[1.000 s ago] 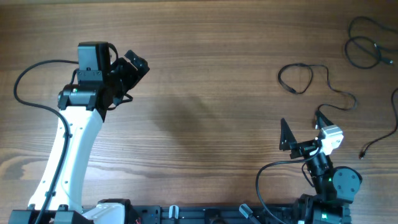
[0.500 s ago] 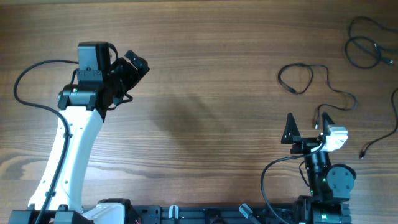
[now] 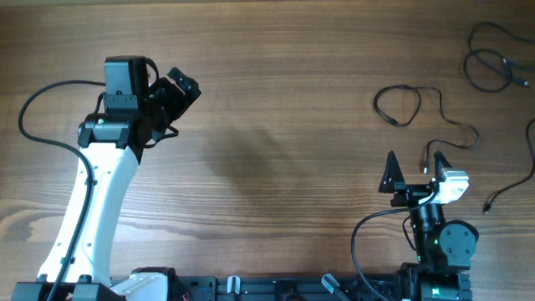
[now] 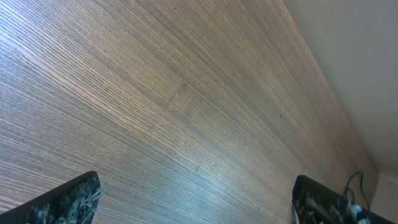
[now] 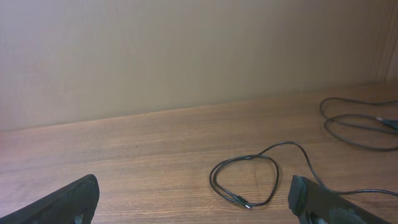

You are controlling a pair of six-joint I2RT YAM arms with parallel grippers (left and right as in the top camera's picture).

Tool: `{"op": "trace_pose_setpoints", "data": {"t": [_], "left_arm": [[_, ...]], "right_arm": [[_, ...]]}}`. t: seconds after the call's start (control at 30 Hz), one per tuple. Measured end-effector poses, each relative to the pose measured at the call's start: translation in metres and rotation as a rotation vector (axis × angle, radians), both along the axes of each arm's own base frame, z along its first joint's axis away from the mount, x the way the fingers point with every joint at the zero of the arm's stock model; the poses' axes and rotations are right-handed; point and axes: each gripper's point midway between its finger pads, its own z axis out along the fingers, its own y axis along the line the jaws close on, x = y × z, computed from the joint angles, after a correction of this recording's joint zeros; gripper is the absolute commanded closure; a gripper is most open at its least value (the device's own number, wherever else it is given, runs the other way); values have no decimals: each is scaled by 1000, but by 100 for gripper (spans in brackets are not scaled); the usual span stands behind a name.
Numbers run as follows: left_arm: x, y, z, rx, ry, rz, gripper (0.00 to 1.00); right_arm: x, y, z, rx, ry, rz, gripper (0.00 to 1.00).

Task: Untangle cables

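Left gripper (image 3: 182, 87) hovers above the tabletop on the left (image 3: 276, 150), jaws wide open, nothing between them. Its wrist view shows only bare wood grain, plus a sliver of thin cord (image 4: 354, 180) at the far right edge near the wall. Nothing within reach on that side.

Right gripper (image 3: 415, 169) is parked low on the right, jaws spread wide, empty.

The cables all lie on the right side of the tabletop. The nearest is the looped cord (image 3: 398, 106): a small closed loop with a tail that snakes rightward toward the gripper's far side. It lies ahead of the right jaws, away from the robot base, close but not touching. Its long axis runs roughly left to right, across the jaw line. A second cord bundle (image 3: 493, 58) sits in the far right corner, and a third cord (image 3: 512, 186) trails along the right edge with a small plug end.

The right arm is clearly nearer, so I'd expect it to make the next reach, forward onto the loop.

The right wrist view shows the loop (image 5: 245, 180) right of centre between its fingers and a plug end on its lower edge. The overhead view alone shows all three cords are separate and not knotted together.
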Motion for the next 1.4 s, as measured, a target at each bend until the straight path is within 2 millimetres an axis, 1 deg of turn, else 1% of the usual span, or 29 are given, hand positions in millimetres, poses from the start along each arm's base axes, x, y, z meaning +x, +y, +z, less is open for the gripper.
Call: {"op": "trace_pose_setpoints", "data": {"t": [0.43,0.53,0.57,0.63,0.67,0.7,0.73,0.77,0.83,0.87,0.93,0.97,1.03,1.1,1.2,1.27,1.4], "left_arm": [[0,0,0,0,0,0,0],[-4,0,-2,1,18,0,0],[-6,0,-1,1,18,0,0],[-11,1,18,3,-33,3,0],[-18,5,31,17,-68,16,0],[-35,10,56,42,-129,28,0],[-54,14,71,65,-157,29,0],[-70,15,81,74,-177,25,0],[-108,19,116,93,-303,25,0],[-123,20,127,102,-367,24,0],[-160,22,136,135,-488,11,0],[-172,23,135,146,-523,4,0],[-195,23,125,165,-581,-7,0],[-210,23,108,175,-618,-20,0],[-216,23,83,178,-621,-22,0],[-218,23,71,180,-629,-23,0],[-220,22,56,178,-630,-30,0]], "right_arm": [[0,0,0,0,0,0,0],[0,0,0,0,0,0,0],[0,0,0,0,0,0,0],[0,0,0,0,0,0,0],[0,0,0,0,0,0,0],[0,0,0,0,-2,0,0],[0,0,0,0,-2,0,0],[0,0,1,0,-3,0,0],[0,0,1,0,-4,0,0],[0,0,1,0,-5,0,0],[0,0,1,0,-5,0,0],[0,0,0,0,-3,0,0],[0,0,1,0,-4,0,0],[0,0,1,0,-3,0,0],[0,0,0,0,-3,0,0],[0,0,0,0,-2,0,0],[0,0,0,0,-2,0,0]]}}
